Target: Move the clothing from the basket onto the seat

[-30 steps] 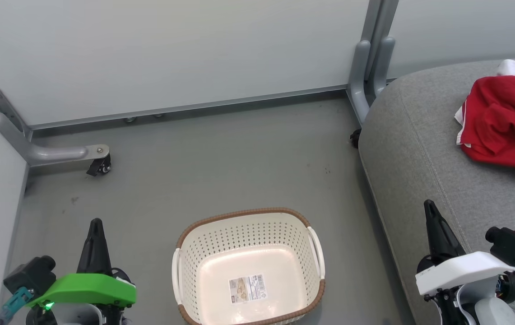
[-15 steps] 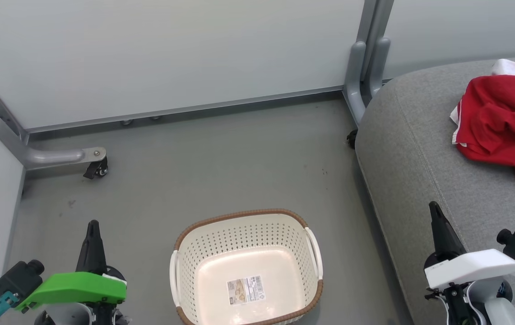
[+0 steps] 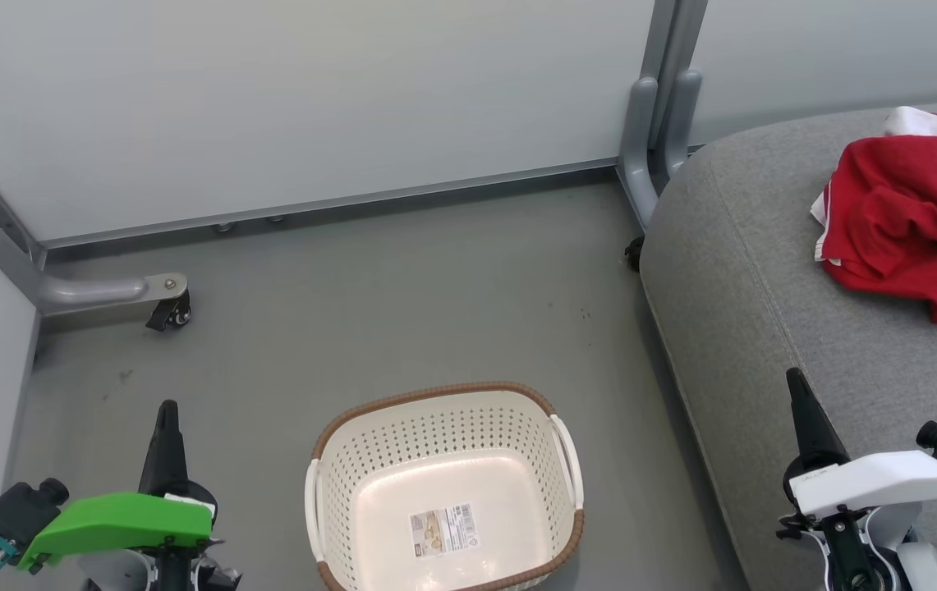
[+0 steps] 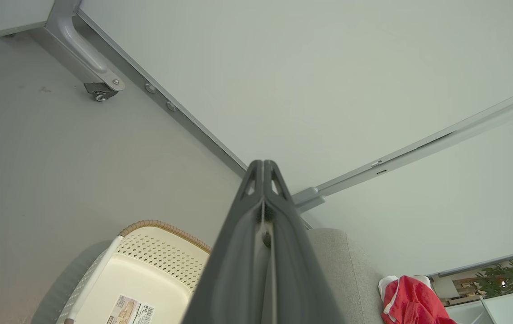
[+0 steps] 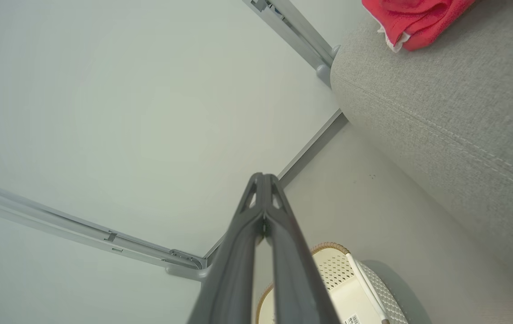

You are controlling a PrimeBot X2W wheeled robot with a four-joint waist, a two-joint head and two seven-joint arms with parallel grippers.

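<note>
While the clothing lies crumpled on the seat, the left gripper and right gripper sit low on either side of the basket on the floor, each pointing forward with fingers pressed together, holding nothing.

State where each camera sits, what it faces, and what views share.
Head view: on the head, facing down at floor, basket, seat; left gripper lower left, right gripper lower right.
Left wrist view: on that wrist, along its shut fingers toward the wall.
Right wrist view: likewise, along its shut fingers toward the wall.
Shared: all show basket and clothing on the seat.
</note>
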